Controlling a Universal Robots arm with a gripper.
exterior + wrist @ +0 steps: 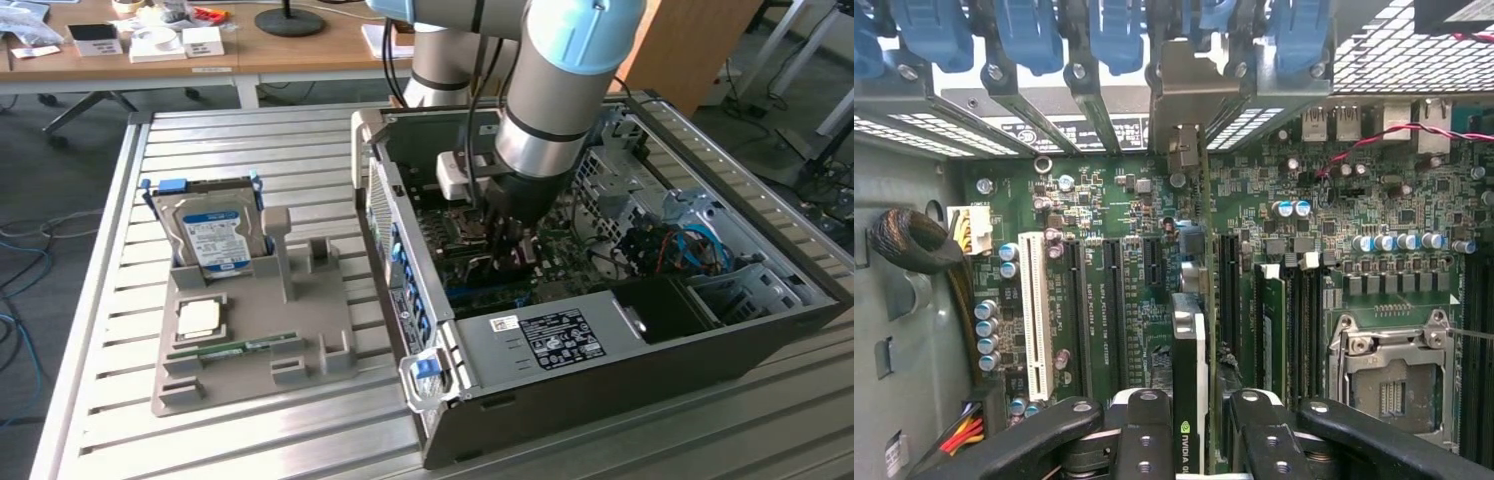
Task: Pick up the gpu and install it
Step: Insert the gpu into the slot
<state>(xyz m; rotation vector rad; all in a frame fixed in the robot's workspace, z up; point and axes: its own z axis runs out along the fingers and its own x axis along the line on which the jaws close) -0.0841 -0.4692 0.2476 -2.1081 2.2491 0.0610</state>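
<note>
Gripper (1189,440) clamped on gpu (1189,350), fingers (1144,440) pinching card's top edge from both faces. Card stands on edge deep inside computer case (747,330), over motherboard (1124,260) slots, bracket end toward rear slot covers (1104,40). Seated or just above slot: probably close, hard to tell. Judged light, stiff, thin, fragile at edge connector; grip cooler side mid-length, not bare board

Arm (561,90) vertical, claw (1189,440) clamped — pointing down
</note>
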